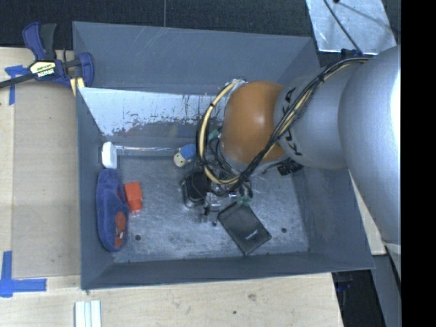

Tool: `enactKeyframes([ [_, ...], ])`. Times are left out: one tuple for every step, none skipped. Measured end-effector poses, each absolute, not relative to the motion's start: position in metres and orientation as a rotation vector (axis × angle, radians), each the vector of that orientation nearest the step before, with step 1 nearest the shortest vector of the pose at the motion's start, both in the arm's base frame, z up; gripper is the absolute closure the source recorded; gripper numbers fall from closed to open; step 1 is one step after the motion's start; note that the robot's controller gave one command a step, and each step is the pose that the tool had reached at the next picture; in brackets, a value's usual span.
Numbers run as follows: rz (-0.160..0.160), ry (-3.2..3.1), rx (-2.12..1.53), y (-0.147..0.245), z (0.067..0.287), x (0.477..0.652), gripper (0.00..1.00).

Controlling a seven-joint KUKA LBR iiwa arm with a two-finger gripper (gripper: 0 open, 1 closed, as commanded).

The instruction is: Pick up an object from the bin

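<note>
My gripper is low over the middle of the bin floor, under the arm's orange cover and cables. A black flat rectangular object lies just to its lower right, tilted, with its near corner close to the gripper. Up and to the left of the gripper sits a small blue and yellow thing. Nothing shows clearly held in the gripper.
A clear tube with a white cap lies along the far left of the floor. A long blue soft object rests against the left wall, with an orange block beside it. The arm fills the bin's right side.
</note>
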State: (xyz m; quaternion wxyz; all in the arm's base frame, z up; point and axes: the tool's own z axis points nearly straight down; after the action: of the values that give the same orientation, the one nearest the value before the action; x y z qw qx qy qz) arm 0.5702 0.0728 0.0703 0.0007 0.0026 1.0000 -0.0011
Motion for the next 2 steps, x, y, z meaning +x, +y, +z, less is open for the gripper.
enactKeyframes([
  [0.001, 3.133, 0.003, 0.077, 0.073, 0.573, 1.0],
  [0.0, 3.137, -0.035, 0.07, 0.194, 0.582, 1.0],
])
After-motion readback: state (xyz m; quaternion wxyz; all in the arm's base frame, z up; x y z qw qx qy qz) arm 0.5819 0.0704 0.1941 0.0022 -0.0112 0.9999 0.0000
